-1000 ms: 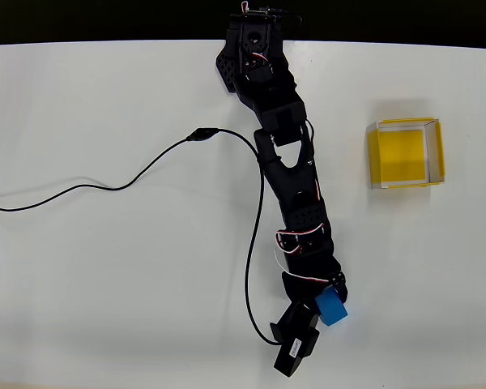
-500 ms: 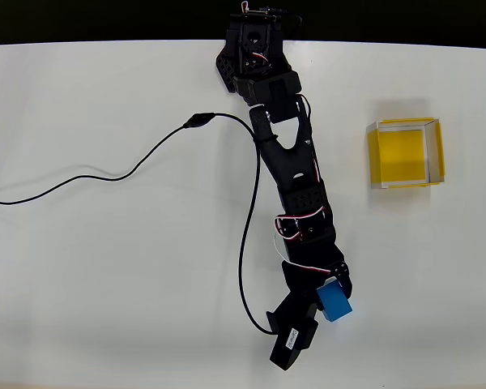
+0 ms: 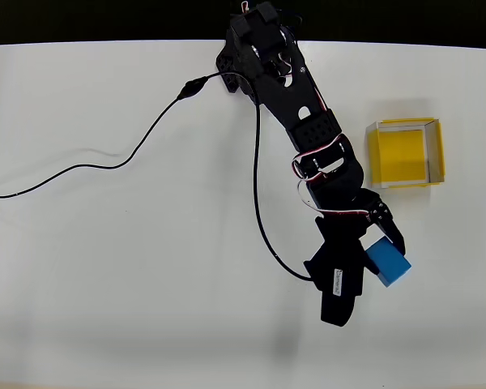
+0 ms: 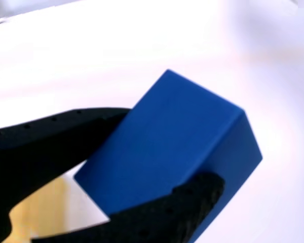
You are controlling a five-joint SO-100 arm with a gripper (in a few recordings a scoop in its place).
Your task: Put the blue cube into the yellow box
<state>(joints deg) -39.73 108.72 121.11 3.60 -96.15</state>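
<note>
The cube (image 3: 388, 265) is held between the black fingers of the gripper (image 3: 377, 258), and in the overhead view it is seen below the box (image 3: 405, 153) and slightly to the left of it, well apart from it. The cube is turned at an angle to the box's sides. In the wrist view the cube (image 4: 172, 152) is shown tilted, with one finger (image 4: 50, 147) pressed against its upper left face and the other finger (image 4: 177, 212) against its lower edge (the jaws are closed onto the cube, with no gap seen at either contact). The cube is lifted clear of the table (image 3: 105, 284), and a faint shadow is cast on the table below the gripper.

The box is seen open-topped, with a yellow floor and pale rims, and it sits flat on the white table near the right edge of the overhead view. The black arm (image 3: 308, 134) is stretched from its base at the top edge, left of the box, down past the box's left side to the gripper. A black cable (image 3: 138, 150) is laid across the table far to the left of the box, and a second run of it is looped down beside the arm to the gripper's housing.
</note>
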